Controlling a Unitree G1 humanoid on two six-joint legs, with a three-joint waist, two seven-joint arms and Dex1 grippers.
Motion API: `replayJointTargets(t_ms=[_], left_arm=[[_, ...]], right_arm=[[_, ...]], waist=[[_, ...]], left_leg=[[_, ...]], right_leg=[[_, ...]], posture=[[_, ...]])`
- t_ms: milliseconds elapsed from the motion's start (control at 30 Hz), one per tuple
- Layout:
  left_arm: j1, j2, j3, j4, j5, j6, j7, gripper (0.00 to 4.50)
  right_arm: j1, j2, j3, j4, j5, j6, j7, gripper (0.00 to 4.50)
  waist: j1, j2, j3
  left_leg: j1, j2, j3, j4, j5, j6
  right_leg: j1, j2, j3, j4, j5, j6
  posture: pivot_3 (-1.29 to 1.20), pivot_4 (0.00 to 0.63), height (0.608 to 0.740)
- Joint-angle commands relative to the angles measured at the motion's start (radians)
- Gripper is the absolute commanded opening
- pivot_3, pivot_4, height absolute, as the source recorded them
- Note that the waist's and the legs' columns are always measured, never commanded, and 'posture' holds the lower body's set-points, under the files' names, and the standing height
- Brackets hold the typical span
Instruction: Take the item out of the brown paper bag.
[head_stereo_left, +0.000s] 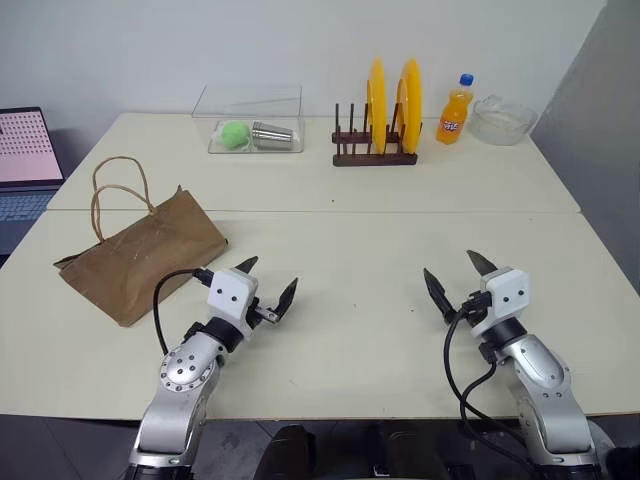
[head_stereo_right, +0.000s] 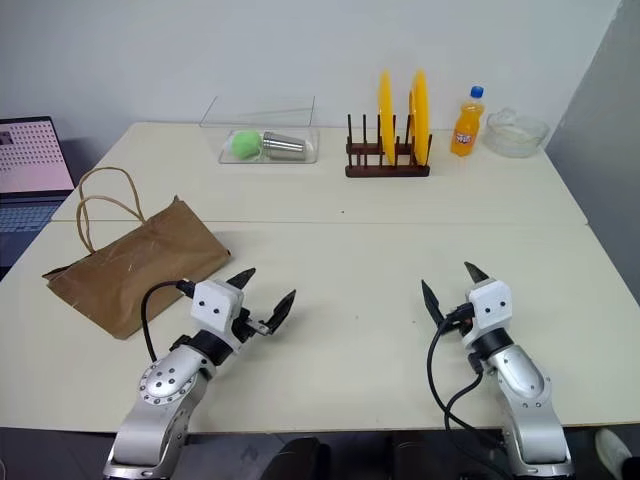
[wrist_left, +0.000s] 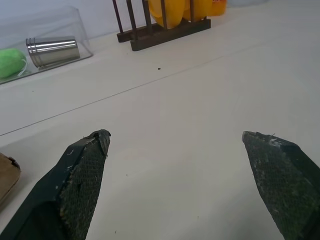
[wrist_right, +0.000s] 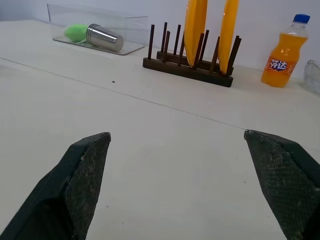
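The brown paper bag (head_stereo_left: 140, 255) lies flat on its side at the table's left, its two cord handles (head_stereo_left: 118, 195) stretched toward the far side. The item is hidden; nothing of it shows outside the bag. My left gripper (head_stereo_left: 268, 285) hovers open just right of the bag's near corner, nothing between its fingers (wrist_left: 80, 175). My right gripper (head_stereo_left: 458, 275) stands open over bare table on the right, far from the bag, also empty.
At the back stand a clear tray (head_stereo_left: 250, 125) with a green ball and a steel cup, a wooden rack (head_stereo_left: 375, 150) holding two yellow plates, an orange soda bottle (head_stereo_left: 455, 110) and a glass bowl (head_stereo_left: 503, 120). A laptop (head_stereo_left: 25, 160) sits at far left.
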Motion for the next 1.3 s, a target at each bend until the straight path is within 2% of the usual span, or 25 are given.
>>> replayJointTargets(t_ms=[33, 633, 933, 1067, 1167, 1300], left_arm=[[-0.011, -0.006, 0.017, -0.022, -0.027, -0.034, -0.012, 4.48], [-0.015, 0.006, 0.008, -0.031, 0.004, 0.023, -0.001, 4.48], [-0.020, 0.026, 0.057, -0.041, -0.011, -0.001, -0.010, 4.48], [0.018, 0.051, 0.124, -0.110, -0.076, 0.028, -0.034, 4.48], [0.055, 0.085, 0.188, -0.178, -0.143, 0.083, -0.057, 4.48], [0.100, 0.150, 0.320, -0.269, -0.293, 0.227, -0.075, 4.48]], right_arm=[[0.002, 0.001, -0.013, -0.024, 0.006, -0.027, -0.004, 4.50], [-0.008, -0.025, 0.021, -0.019, -0.019, -0.045, 0.031, 4.50], [-0.054, -0.041, 0.060, 0.004, 0.005, -0.062, 0.098, 4.50], [-0.127, -0.058, 0.093, -0.048, 0.132, 0.023, 0.213, 4.50], [-0.222, -0.112, 0.126, -0.075, 0.248, 0.127, 0.347, 4.50], [-0.372, -0.179, 0.165, -0.045, 0.329, 0.203, 0.507, 4.50]], waist=[[0.000, 0.000, 0.000], [0.000, 0.000, 0.000], [0.000, 0.000, 0.000], [-0.003, 0.000, 0.000], [-0.004, 0.001, 0.002], [-0.003, 0.001, 0.002]], left_leg=[[0.000, 0.000, 0.000, 0.000, 0.000, 0.000], [0.000, 0.000, 0.000, 0.000, 0.000, 0.000], [0.000, 0.000, 0.000, 0.000, 0.000, 0.000], [0.000, 0.000, 0.000, 0.000, 0.000, 0.000], [0.000, 0.000, 0.000, 0.000, 0.000, 0.000], [0.000, 0.000, -0.001, 0.000, 0.000, 0.000]], right_leg=[[0.000, 0.000, 0.000, 0.000, 0.000, 0.000], [0.000, 0.000, 0.000, 0.000, 0.000, 0.000], [0.000, 0.000, 0.000, 0.000, 0.000, 0.000], [0.000, 0.000, 0.000, 0.000, 0.000, 0.000], [0.000, 0.000, 0.000, 0.000, 0.000, 0.000], [0.000, 0.000, -0.001, 0.000, 0.000, 0.000]], posture=[[0.00, 0.150, 0.740], [0.00, 0.150, 0.740], [0.00, 0.150, 0.740], [0.00, 0.150, 0.740], [0.00, 0.150, 0.740], [0.00, 0.150, 0.740]])
